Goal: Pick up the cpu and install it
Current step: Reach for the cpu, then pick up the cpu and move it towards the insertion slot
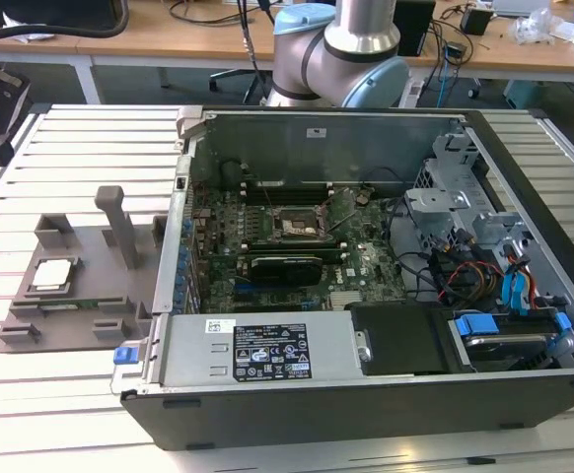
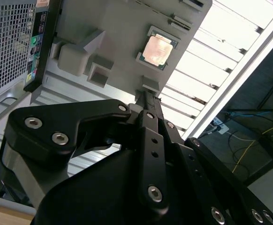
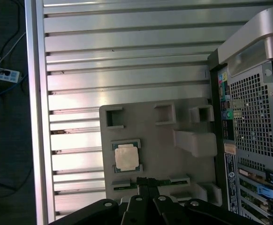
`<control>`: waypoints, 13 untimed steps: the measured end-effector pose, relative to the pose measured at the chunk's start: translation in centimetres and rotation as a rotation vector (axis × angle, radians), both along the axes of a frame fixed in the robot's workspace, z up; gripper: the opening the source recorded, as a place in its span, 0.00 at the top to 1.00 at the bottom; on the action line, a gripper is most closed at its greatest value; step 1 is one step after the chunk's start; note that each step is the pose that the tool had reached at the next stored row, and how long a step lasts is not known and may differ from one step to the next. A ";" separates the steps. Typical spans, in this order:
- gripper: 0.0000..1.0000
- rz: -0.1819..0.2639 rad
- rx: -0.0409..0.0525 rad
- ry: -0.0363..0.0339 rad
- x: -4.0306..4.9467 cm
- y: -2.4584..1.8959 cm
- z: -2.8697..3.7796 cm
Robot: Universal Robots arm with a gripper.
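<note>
exterior view: the cpu (image 1: 52,273) lies flat in its pocket on the grey tray (image 1: 90,301), at the exterior view's left and about mid-height in the frame. it is on the slatted table (image 1: 90,138), outside the open computer case (image 1: 267,394). the socket (image 1: 297,225) near the frame's middle looks empty. the arm (image 1: 351,39) rises at the top centre, behind the case. judging by this, nothing of the task is done: both the pick-up and the fitting are left.

second wrist view: the gripper (image 2: 143,96) has its fingers together, nothing between them. the cpu (image 2: 157,49) sits on the tray (image 2: 122,28) a little beyond the tips, apart from them.

first wrist view: again the gripper (image 3: 148,182) is closed and empty. its tips are over the tray (image 3: 160,140) edge, and the cpu (image 3: 126,157) is near them but not touched.
</note>
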State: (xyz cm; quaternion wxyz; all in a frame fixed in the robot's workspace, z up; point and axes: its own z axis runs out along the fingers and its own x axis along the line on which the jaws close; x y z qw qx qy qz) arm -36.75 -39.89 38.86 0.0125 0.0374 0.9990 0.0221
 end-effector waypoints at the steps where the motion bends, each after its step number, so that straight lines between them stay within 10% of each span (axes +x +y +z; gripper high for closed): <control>1: 0.89 0.000 0.0000 0.0000 -0.01 0.00 0.00; 9: 0.89 0.000 0.0000 0.0000 -0.08 0.00 0.00; 13: 0.71 0.000 0.0000 -0.0001 -0.10 0.00 -0.01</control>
